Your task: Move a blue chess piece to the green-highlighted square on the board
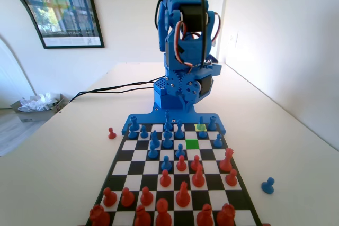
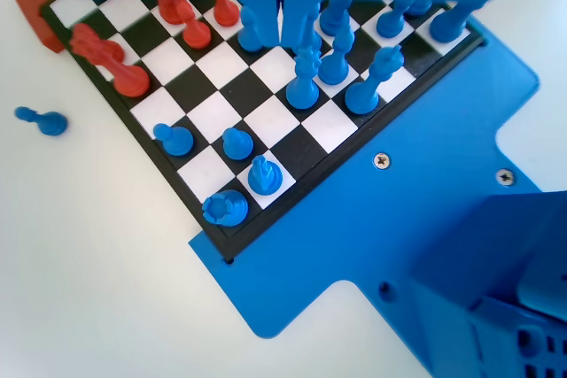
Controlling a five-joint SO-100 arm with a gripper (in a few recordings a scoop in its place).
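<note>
Fixed view, left to right. One red pawn (image 1: 112,133) stands on the counter (image 1: 63,162) just off the board's far-left edge, and one blue pawn (image 1: 268,185) stands on the counter off the near-right edge. Both look like captured pieces parked out of play.

The board (image 1: 119,167) has blue pieces bunched on the far rows by the arm's base and red on the near rows, so my read is a game in mid-play. Counts are rough, since pieces overlap: about a dozen blue and roughly a dozen red on the board.

The green-highlighted square (image 1: 192,144) sits in the third row from the far end, right of centre, with nothing on it. The paler yellow-green cell (image 1: 200,127) lies two rows farther and one column right; a blue chess piece (image 1: 202,131) stands on or just at it. That one is probably the piece to move, with the pale cell as source and the green as target.

The arm is folded up over its base plate. In the wrist view the gripper (image 2: 282,8) hangs above the blue back ranks with its jaws nearly together, a thin slit between them and nothing held. Judging from that, the pick has not started.
</note>
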